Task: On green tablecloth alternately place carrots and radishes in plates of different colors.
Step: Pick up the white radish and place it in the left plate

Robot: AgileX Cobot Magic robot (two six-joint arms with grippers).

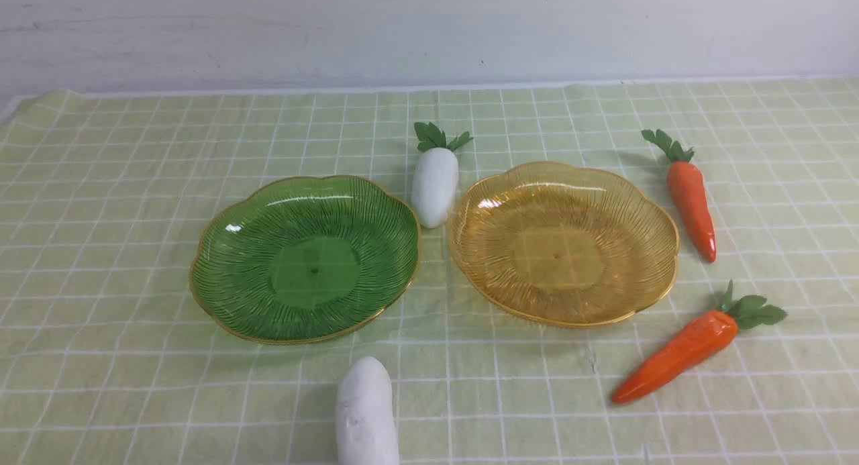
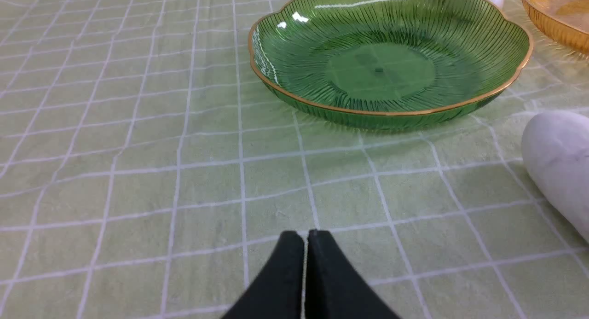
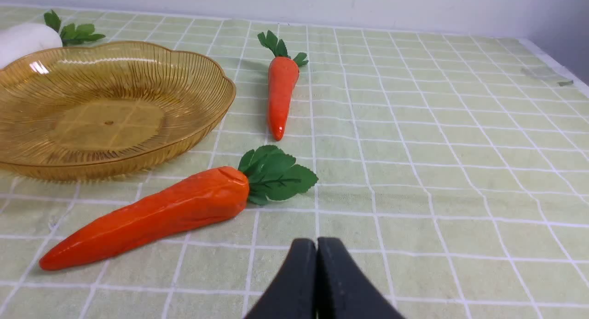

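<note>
On green tablecloth: far carrot, near carrot right of amber plate; far radish, near radish by green plate; both bare. Left gripper, right gripper pinched closed, empty. Risks: glossy taper slipping from pinch, radish rolling, low approach shoving plate.

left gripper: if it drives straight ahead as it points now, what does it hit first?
Probably the green plate, at its near rim: only green tablecloth lies between it and the shut left gripper. If the gripper is pitched down, cloth first; depth unclear. The near radish sits off that line.
</note>
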